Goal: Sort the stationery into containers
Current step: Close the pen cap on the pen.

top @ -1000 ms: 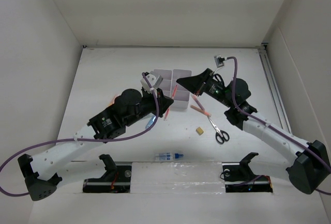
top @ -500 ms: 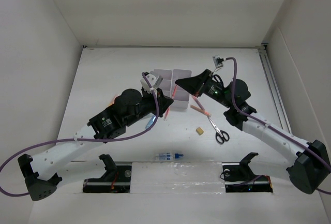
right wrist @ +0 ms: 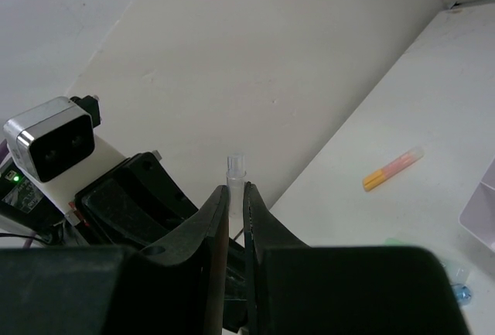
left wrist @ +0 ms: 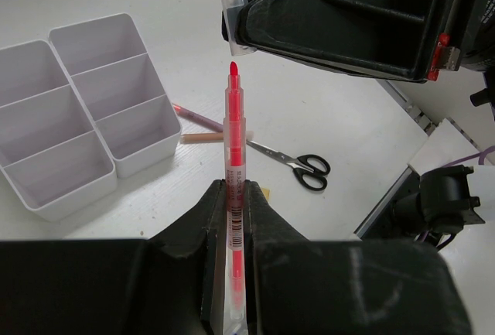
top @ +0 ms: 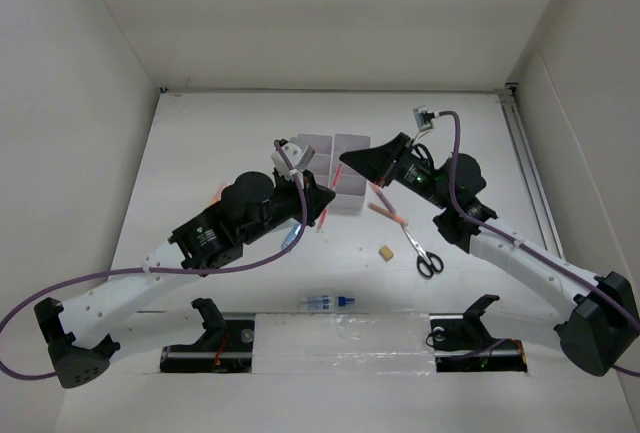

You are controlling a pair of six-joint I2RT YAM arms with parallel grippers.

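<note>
top: my left gripper (top: 320,196) and right gripper (top: 347,159) meet above near edge of white organizer (top: 345,205); scissors (top: 425,251) and tan eraser (top: 384,251) lie to its right | left wrist: left gripper clamped on uncapped red pen (left wrist: 234,157), tip just under right gripper | right wrist: right gripper pinching clear cap (right wrist: 235,166)

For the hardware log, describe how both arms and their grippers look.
Each arm has a black base, a white perforated lower link and black upper joints: left arm, right arm. A purple cable trails along each. The left gripper and right gripper have black, wedge-shaped fingers; a small white camera box sits at each wrist.
</note>
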